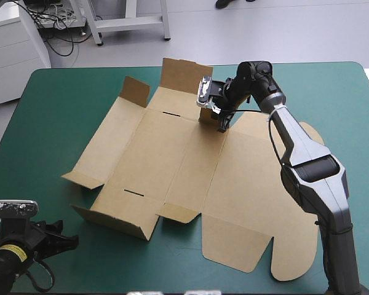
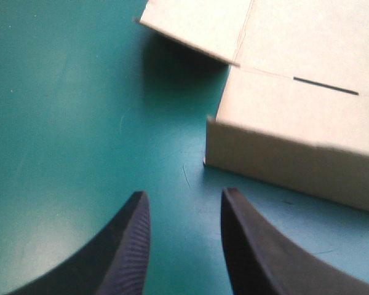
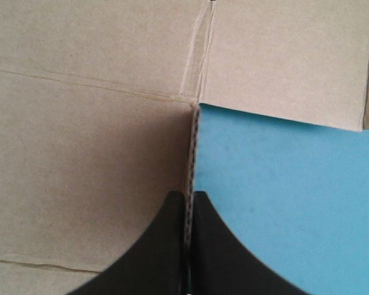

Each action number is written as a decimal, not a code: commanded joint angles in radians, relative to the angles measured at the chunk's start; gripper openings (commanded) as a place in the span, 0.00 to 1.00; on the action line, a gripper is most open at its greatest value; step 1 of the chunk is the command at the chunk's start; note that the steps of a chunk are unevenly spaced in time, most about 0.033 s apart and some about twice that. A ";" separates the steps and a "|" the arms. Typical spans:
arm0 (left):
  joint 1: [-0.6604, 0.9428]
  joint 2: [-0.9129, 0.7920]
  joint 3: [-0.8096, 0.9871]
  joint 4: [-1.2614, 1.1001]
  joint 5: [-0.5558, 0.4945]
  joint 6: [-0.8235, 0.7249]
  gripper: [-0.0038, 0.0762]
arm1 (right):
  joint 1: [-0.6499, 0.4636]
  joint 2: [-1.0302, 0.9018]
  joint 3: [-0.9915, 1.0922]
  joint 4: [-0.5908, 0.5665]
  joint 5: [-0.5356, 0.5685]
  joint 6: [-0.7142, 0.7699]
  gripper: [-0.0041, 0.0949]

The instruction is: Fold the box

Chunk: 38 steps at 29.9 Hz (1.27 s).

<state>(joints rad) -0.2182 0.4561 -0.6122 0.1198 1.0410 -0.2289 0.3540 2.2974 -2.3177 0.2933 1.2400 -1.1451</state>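
Observation:
The brown box (image 1: 172, 166) lies mostly flat across the middle of the teal-green cover. Its far flaps (image 1: 184, 75) and its near-left wall (image 1: 114, 221) are raised. My right gripper (image 1: 224, 125) reaches over the box's far side and is shut on a flap there. In the right wrist view that flap's corrugated edge (image 3: 194, 141) runs upright between the right gripper (image 3: 191, 195), with flat board (image 3: 92, 153) beside it. My left gripper (image 1: 64, 241) sits low by the table's near-left corner. In its own view the left gripper (image 2: 183, 195) is open over bare cover, just short of the box's raised wall (image 2: 295, 153).
Bare teal-green cover (image 1: 43, 129) lies left of the box, and more (image 1: 332, 92) at the far right. The rounded lid tab (image 1: 292, 264) reaches toward the near-right edge. A slot (image 2: 326, 86) shows in the board ahead of the left gripper.

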 commanded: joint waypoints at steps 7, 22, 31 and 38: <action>0.001 0.012 -0.038 0.070 -0.006 -0.007 0.39 | -0.002 -0.081 -0.033 0.093 0.006 -0.178 0.02; 0.001 0.012 -0.038 0.161 0.065 0.024 0.39 | -0.002 -0.081 -0.031 0.035 0.008 -0.201 0.02; 0.001 0.012 -0.038 0.155 0.068 0.024 0.39 | -0.002 -0.079 -0.030 0.075 0.008 -0.104 0.12; 0.001 0.012 -0.038 0.131 0.070 0.024 0.39 | -0.002 -0.064 -0.030 0.072 0.008 -0.079 0.43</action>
<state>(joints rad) -0.2182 0.4561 -0.6175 0.2494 1.1505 -0.2024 0.3550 2.2974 -2.3177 0.3372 1.2399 -1.2373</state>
